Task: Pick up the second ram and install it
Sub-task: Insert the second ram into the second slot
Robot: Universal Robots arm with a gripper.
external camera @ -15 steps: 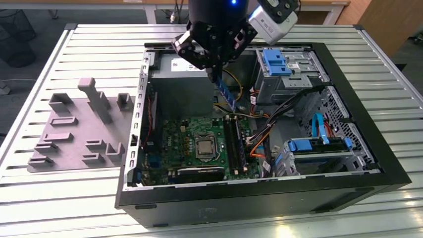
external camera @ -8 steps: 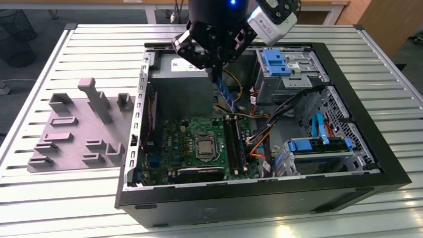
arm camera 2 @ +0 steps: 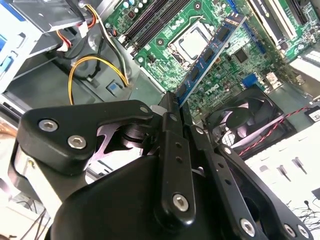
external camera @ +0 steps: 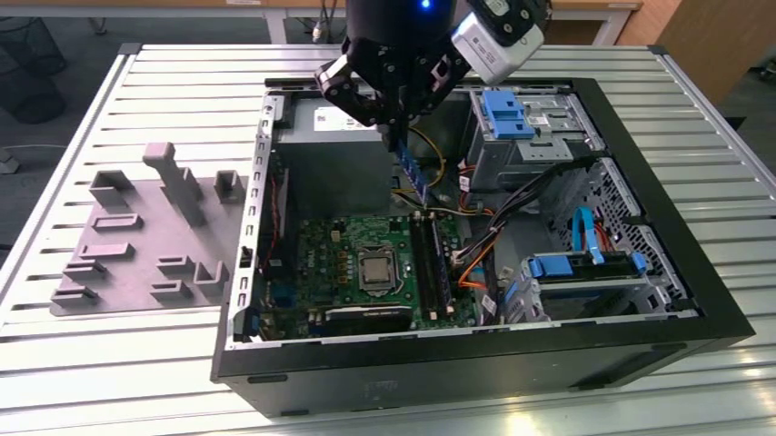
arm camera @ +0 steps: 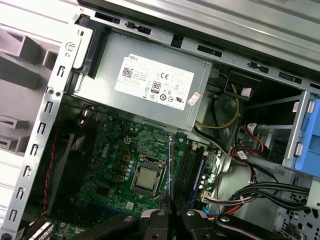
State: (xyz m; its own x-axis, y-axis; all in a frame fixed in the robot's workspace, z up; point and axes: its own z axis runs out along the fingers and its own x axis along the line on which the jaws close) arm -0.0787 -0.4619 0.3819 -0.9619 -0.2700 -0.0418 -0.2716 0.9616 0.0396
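Note:
My gripper (external camera: 398,134) is shut on the top end of the second ram (external camera: 413,173), a thin blue-green stick with dark chips. The stick hangs upright inside the open computer case (external camera: 485,359), above the green motherboard (external camera: 327,263). Its lower end is still above the long black memory slots (external camera: 431,263), beside the processor (external camera: 378,271). In the second wrist view the ram (arm camera 2: 207,55) runs out from the black fingers (arm camera 2: 175,150) over the board. The first wrist view shows the stick (arm camera: 170,165) edge-on, just beside the slots (arm camera: 192,167).
A grey fixture plate (external camera: 145,245) with raised blocks lies on the slatted table at the exterior view's left. Inside the case are the power supply (external camera: 327,136), drive cages with blue tabs (external camera: 510,113), orange and black cables (external camera: 485,245) and a fan (arm camera 2: 245,117).

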